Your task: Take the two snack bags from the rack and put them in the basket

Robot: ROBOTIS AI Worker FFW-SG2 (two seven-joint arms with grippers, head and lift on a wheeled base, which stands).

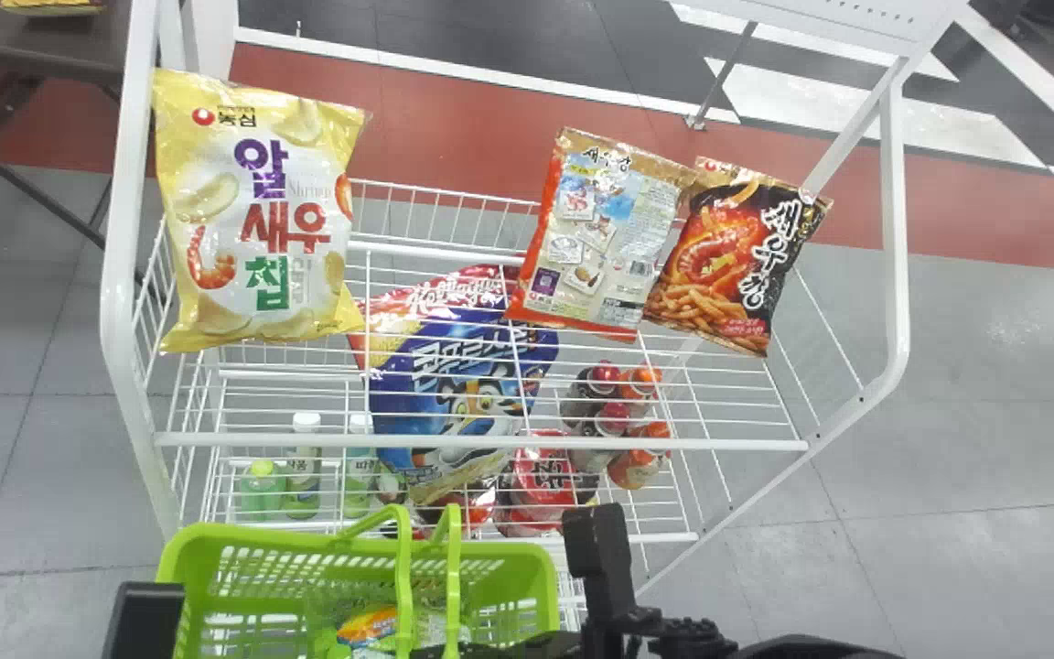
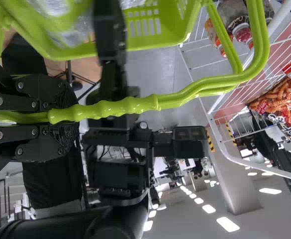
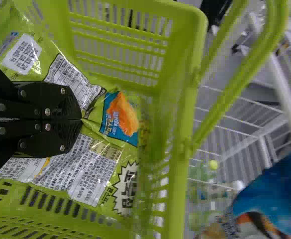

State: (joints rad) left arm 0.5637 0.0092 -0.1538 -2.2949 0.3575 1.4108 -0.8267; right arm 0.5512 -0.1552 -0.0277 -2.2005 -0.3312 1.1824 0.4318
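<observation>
Head view: inside the basket [image 1: 509, 549] at seven o'clock, a green snack bag [image 3: 93, 164] is pinched by the right gripper [image 3: 80, 121] and, should it cling on release, could be dragged against the handle [image 2: 120, 107] clamped by the left gripper [image 2: 74, 114].

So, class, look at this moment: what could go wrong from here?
The basket is held by its handle in the left gripper, so a bump from the right gripper inside it might set it swinging. The right gripper pinches the green snack bag; lifting before letting go could drag it back out.
</observation>
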